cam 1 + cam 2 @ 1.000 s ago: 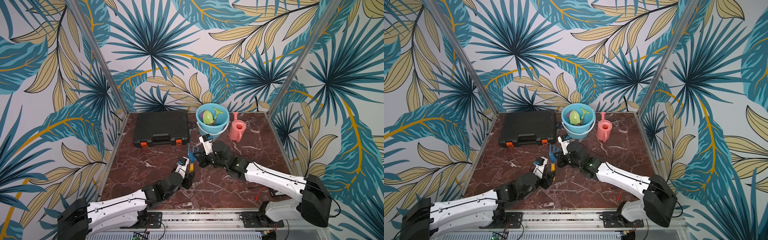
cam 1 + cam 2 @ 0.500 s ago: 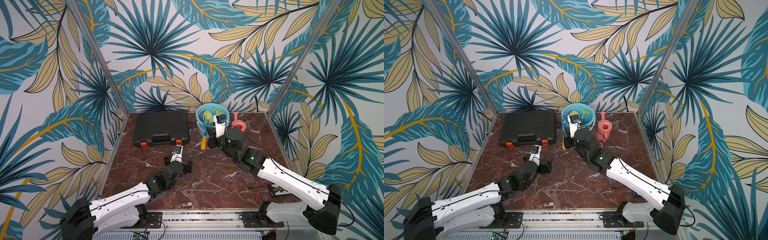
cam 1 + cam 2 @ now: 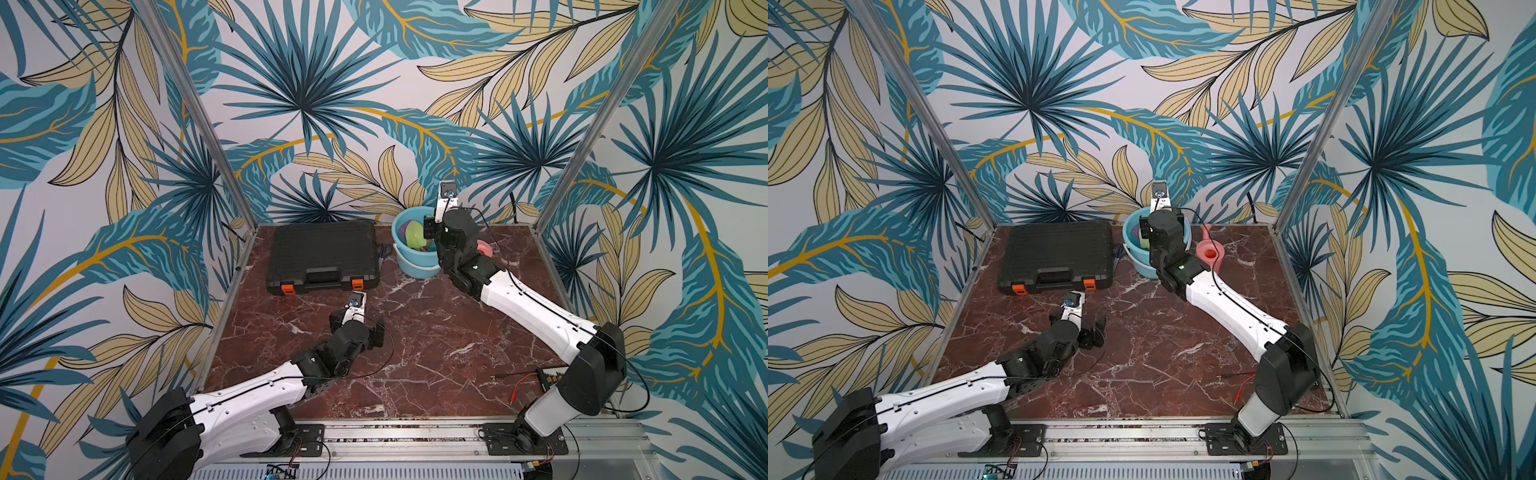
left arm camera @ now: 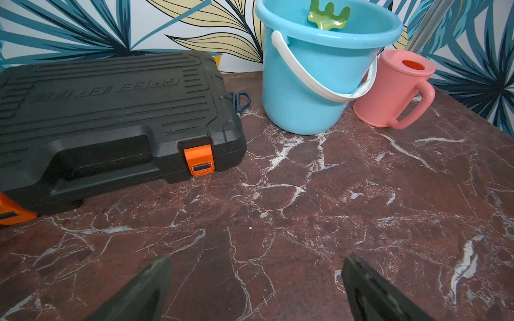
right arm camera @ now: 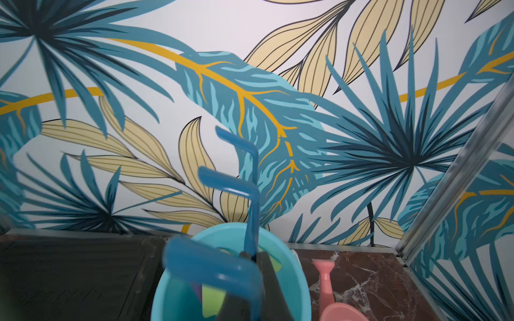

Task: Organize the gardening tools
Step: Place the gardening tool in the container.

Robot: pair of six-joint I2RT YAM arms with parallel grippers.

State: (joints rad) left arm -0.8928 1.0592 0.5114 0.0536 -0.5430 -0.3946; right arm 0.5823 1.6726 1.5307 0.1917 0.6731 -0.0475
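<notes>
**Q:** Which containers stand on the bench (image 3: 436,332), and where?

**A:** Three. A blue bucket (image 3: 409,266) stands at the back edge, upper centre of the frame in both top views. A black case (image 3: 324,249) lies flat just left of it in the frame. Its lid is closed and its orange latches face forward. A pink watering can (image 3: 1210,253) stands just right of the bucket.

**Q:** What does the bucket hold?

**A:** A green rake (image 4: 329,16) leans against the inner wall, with its head above the rim. A top view also shows a yellow-green blade (image 3: 413,235) and a purple piece (image 3: 401,230). Which tools these are cannot be told. The contents of the case and the watering can are hidden.

**Q:** What is the state of the right end effector?

**A:** The right end effector (image 5: 250,278) is clamped on the shaft of a blue fork (image 5: 252,211). It is positioned over the bucket's mouth, and the prongs stand clear above the rim.

**Q:** And the left end effector?

**A:** The left end effector (image 4: 254,264) has its fingers spread fully apart and holds nothing. It sits low over bare bench at frame centre in both top views. It is in front of the case's right latch and well apart from the bucket.
</notes>
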